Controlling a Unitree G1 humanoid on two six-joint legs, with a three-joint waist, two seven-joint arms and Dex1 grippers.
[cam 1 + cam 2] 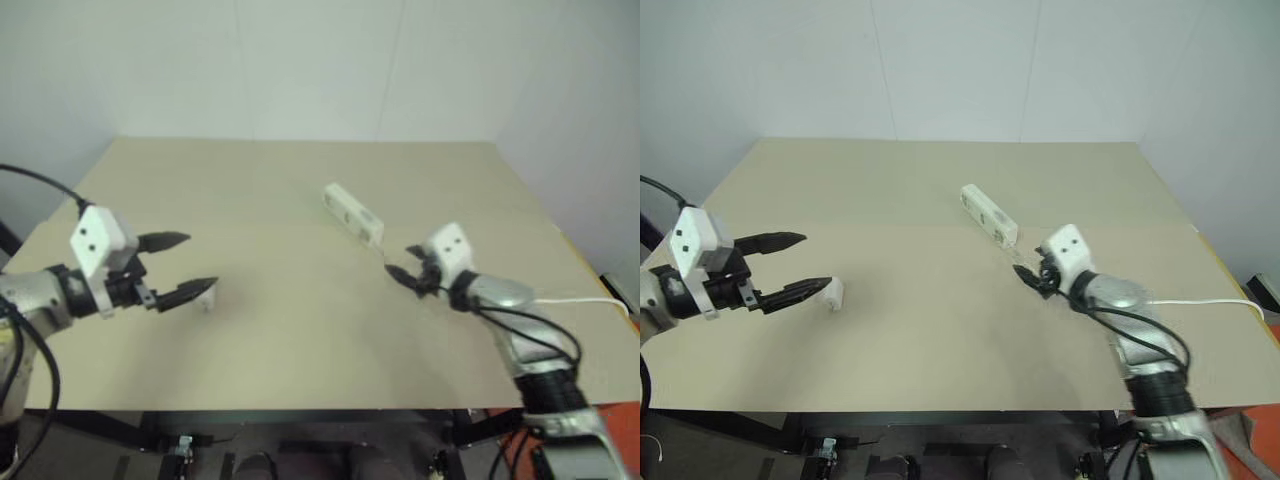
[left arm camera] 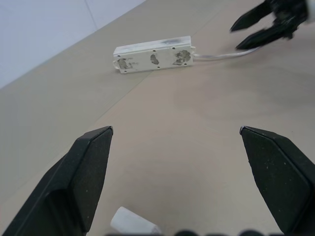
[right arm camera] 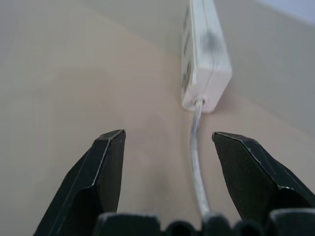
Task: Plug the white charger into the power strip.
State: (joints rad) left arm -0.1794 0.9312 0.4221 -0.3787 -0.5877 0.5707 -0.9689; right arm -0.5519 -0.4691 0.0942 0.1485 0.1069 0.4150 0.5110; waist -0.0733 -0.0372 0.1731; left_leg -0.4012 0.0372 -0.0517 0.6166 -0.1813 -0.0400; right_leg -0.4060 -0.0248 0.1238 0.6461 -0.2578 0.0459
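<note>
The power strip (image 1: 352, 212) lies flat on the tan table, slanted, a little right of the middle. Its thin cord (image 3: 197, 162) leaves the near end and runs back between the fingers of my right gripper (image 1: 398, 260). That gripper is open, low over the table just short of the strip's near end, and holds nothing. The white charger (image 1: 835, 292) rests on the table at the left, beside the lower fingertip of my left gripper (image 1: 198, 262). The left gripper is wide open and empty, with the charger (image 2: 134, 222) just below its fingers.
The cord (image 1: 580, 298) trails off toward the table's right edge behind my right arm. The tan table (image 1: 300, 340) has a white wall along its far edge. Bare tabletop lies between the two grippers.
</note>
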